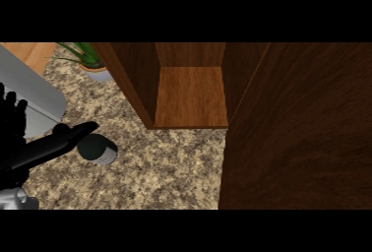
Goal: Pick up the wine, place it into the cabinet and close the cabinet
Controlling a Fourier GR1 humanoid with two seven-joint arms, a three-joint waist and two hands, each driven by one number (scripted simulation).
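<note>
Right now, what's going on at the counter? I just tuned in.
A black hand reaches across the speckled counter, its fingers straight and pointing at the wine, a dark bottle seen from above that stands on the counter; the fingertips overlap its top edge, no grasp yet. Which arm that hand belongs to I cannot tell. The hand's other fingers are at the view's left edge. The wooden cabinet is open, its door swung out at right. A potted plant stands behind.

One wine bottle (99, 149) stands on the single speckled tabletop (160, 167). There is one wooden cabinet (190, 98) with one open door (298, 133), one potted plant (91, 61), one grey appliance (29, 91), and one black hand (33, 142).
</note>
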